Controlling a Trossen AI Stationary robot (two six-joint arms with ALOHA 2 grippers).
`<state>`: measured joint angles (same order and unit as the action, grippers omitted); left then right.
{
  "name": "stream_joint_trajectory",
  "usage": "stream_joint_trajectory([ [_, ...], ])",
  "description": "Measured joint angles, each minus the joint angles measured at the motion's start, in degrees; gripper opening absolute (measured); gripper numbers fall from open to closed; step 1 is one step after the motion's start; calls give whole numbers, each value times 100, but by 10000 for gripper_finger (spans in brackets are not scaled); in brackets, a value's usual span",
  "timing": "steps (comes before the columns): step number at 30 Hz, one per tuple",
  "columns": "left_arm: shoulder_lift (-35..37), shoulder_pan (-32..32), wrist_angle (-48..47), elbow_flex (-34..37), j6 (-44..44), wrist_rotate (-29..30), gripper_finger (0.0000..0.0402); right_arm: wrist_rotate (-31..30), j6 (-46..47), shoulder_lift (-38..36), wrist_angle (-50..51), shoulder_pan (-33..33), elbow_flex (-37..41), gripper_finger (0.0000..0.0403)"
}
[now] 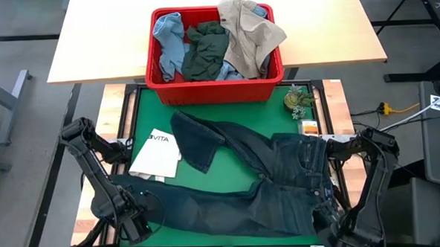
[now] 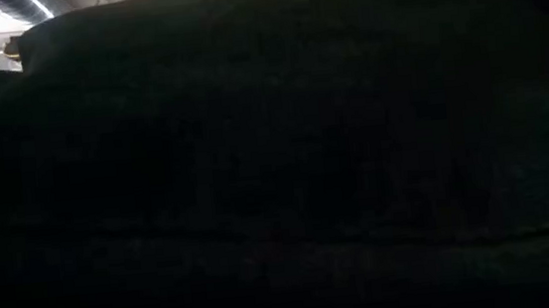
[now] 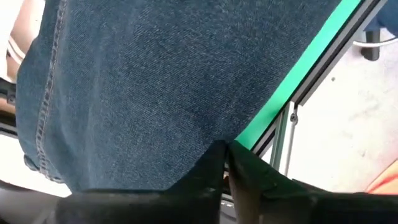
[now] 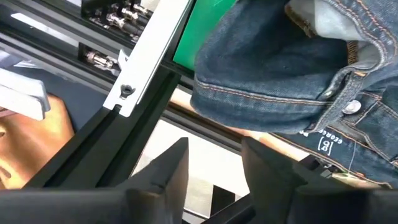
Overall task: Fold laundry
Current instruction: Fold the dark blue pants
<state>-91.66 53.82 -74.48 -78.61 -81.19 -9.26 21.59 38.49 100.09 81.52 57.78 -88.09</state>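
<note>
Green work mat (image 1: 229, 164), red basket (image 1: 215, 89) of unfolded laundry (image 1: 216, 45) at twelve o'clock. The dark navy jeans (image 1: 260, 183) lie spread flat for folding, one leg doubled toward ten o'clock. My left gripper (image 3: 225, 152), at seven o'clock, is pressed together at the leg's near side edge. My right gripper (image 4: 214, 163), at five o'clock, stands spread beside the waistband, holding nothing.

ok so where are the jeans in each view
high view: jeans spread across the green mat, lower middle.
low view: dark cloth fills the picture, likely the jeans, cannot tell.
left wrist view: leg fills most.
right wrist view: waistband, upper right.
Shared landmark: green mat.
</note>
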Motion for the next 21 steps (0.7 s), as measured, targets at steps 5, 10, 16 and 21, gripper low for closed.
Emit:
stream_joint_trajectory([
  [5,0,0,0,2,-130,11,69,91,-87,2,-4,-9,0,162],
  [10,0,-63,5,2,227,-262,109,-503,-233,-119,94,-88,2,163],
  [16,53,-217,57,1,533,-529,118,-1819,-889,-584,392,-539,5,163],
  [21,87,-454,58,-231,1011,-350,103,-2265,-1412,-945,526,-1123,454,163],
])
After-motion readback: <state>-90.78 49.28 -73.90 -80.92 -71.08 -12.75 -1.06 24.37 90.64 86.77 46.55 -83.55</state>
